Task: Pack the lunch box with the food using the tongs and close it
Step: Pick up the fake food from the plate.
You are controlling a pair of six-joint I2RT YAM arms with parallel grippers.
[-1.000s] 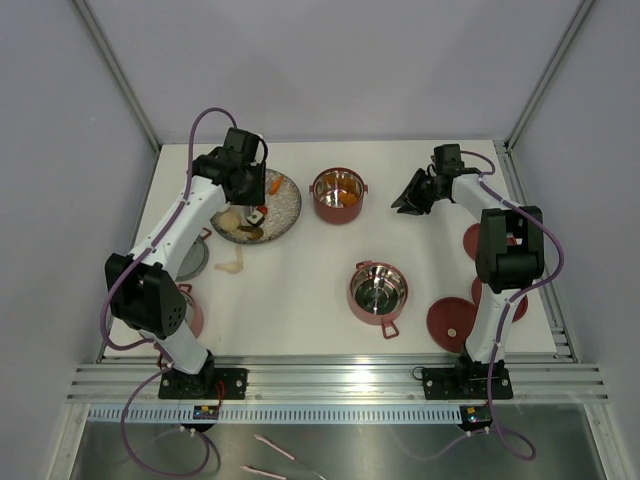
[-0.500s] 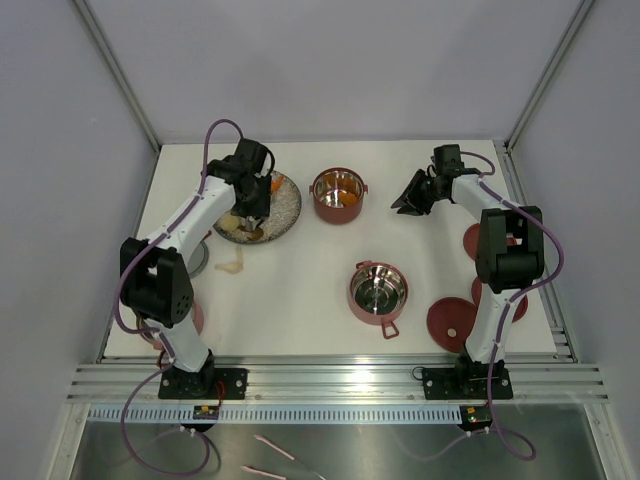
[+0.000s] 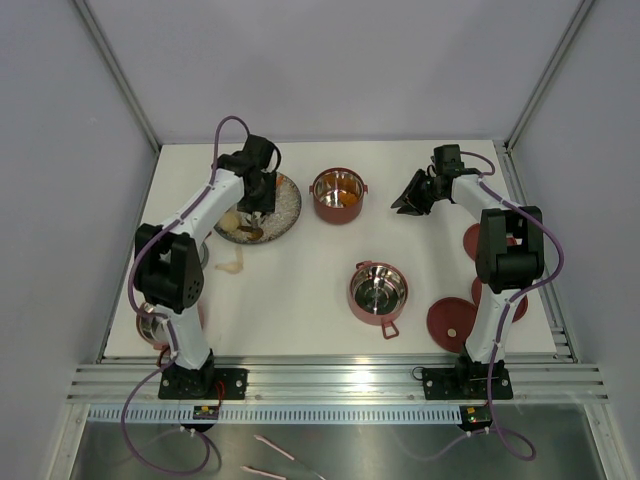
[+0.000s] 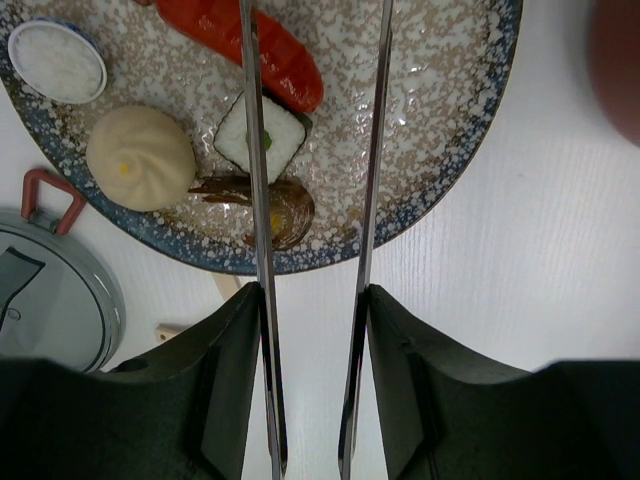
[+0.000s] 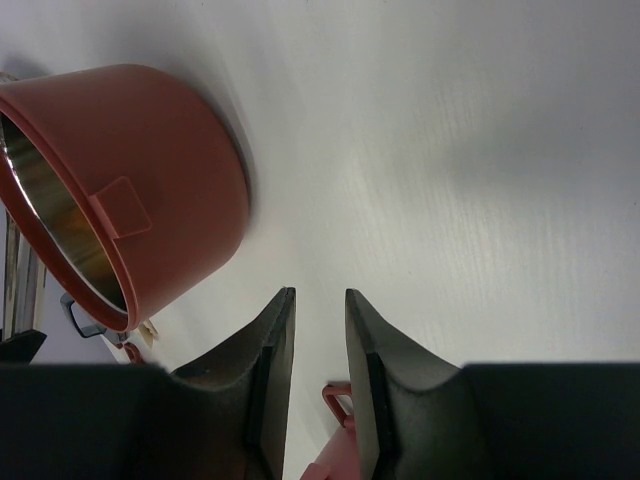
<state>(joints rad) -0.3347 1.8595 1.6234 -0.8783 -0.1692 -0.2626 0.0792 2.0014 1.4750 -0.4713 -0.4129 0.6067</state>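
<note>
Far left on the table, left gripper is clamped on both arms of the tongs, which reach out over the speckled plate, one arm crossing above the rice roll piece beside an orange-red strip. Roll looks soft and light; thin steel arms likely slick, so pinch its flat sides gently. Far tier and near tier stand open, centre. Right gripper, far right: fingers slightly parted, empty.
</note>
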